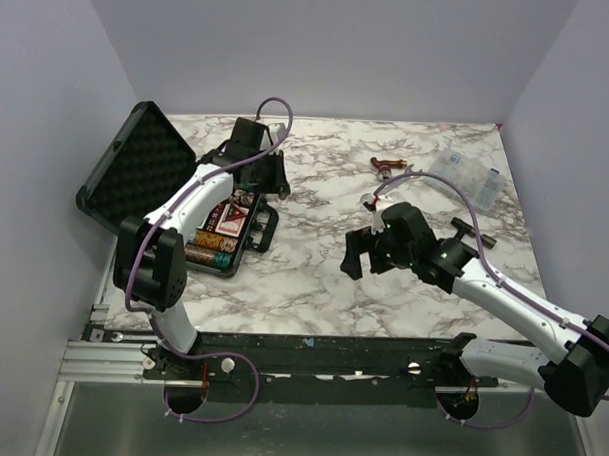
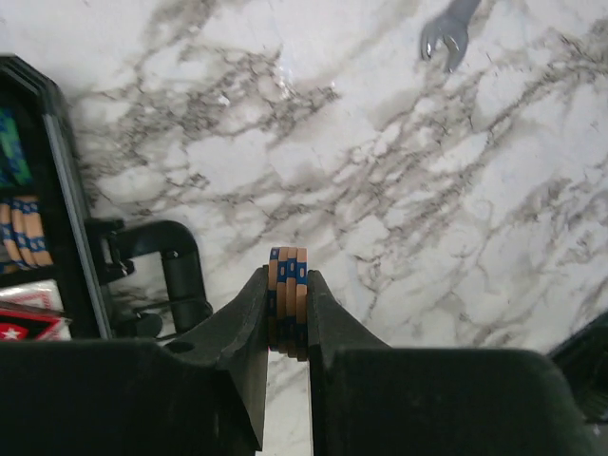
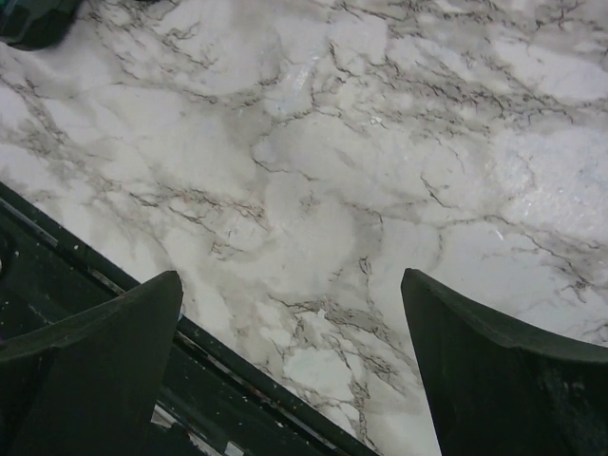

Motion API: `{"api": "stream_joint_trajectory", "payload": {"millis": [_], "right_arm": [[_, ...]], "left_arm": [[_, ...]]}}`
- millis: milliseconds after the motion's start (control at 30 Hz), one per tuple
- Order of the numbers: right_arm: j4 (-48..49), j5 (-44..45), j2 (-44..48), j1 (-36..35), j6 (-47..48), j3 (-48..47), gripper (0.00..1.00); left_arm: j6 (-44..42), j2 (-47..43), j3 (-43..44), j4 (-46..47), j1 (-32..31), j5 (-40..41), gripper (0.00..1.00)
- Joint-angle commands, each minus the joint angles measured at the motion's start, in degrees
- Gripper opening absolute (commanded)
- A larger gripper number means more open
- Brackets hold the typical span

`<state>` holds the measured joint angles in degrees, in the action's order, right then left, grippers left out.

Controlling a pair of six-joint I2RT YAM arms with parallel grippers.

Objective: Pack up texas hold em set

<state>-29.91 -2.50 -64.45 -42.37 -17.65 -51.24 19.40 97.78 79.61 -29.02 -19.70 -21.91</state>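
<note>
At the near edge of the table (image 1: pixel 313 283), just past the black rail (image 3: pixel 85 275), your right end effector (image 3: pixel 290 323) hangs over bare marble. Its jaws are spread wide and there is nothing between them. In the overhead view it sits right of centre, well apart from the set.

Further in and on your left lies the black briefcase (image 1: pixel 136 172). It is open, with the lid tipped back towards the left wall and its foam lining facing up. Its base holds rows of poker chips (image 1: pixel 209 250) at the near end. A red card deck (image 1: pixel 228 222) sits just beyond them.

Just beside the case's right edge, near its handle (image 2: pixel 176 266), your left end effector (image 2: pixel 288 285) is closed narrow on a small stack of chips (image 2: pixel 288 271). These are blue and tan and are held on edge between the two fingers. The stack is above the table, outside the case; it does not touch the marble.

Beyond that, a silver wrench (image 2: pixel 446 38) lies flat on the table. Towards the far right corner sits a clear plastic box (image 1: pixel 469 174), well apart from both arms.
</note>
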Motion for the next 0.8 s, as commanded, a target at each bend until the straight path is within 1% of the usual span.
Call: {"api": "stream_joint_trajectory", "payload": {"millis": [0,133,200,267,333,400,500,767], "right_arm": [[8.4,5.0,-0.5,0.2,-6.0,6.6,1.0],[13.1,3.8,-1.1,0.3,-8.6,10.8,1.0],[15.4,3.5,-1.1,0.3,-9.5,13.0,1.0],[16.2,4.6,-1.1,0.3,-10.0,14.8,1.0],[16.3,6.0,-0.9,0.4,-10.5,15.7,1.0],[16.7,5.6,-0.3,0.4,-10.0,15.6,1.0],[16.9,6.8,-0.3,0.4,-9.8,15.7,1.0],[17.2,6.1,0.9,0.4,-9.7,16.1,1.0]], "left_arm": [[-3.8,5.9,8.9,-7.2,1.1,9.9,0.0],[-5.8,11.1,16.2,-12.1,1.4,15.0,0.0],[-7.7,12.2,18.2,-13.3,1.4,16.7,0.0],[-9.7,12.3,17.9,-13.7,1.4,19.4,0.0],[-12.2,11.7,15.1,-12.3,1.7,20.6,0.0],[-14.1,11.2,12.1,-10.5,2.1,19.0,0.0],[-15.4,12.5,13.5,-12.5,2.2,19.3,0.0],[-15.4,14.8,14.9,-13.1,4.2,17.1,0.0]]}}
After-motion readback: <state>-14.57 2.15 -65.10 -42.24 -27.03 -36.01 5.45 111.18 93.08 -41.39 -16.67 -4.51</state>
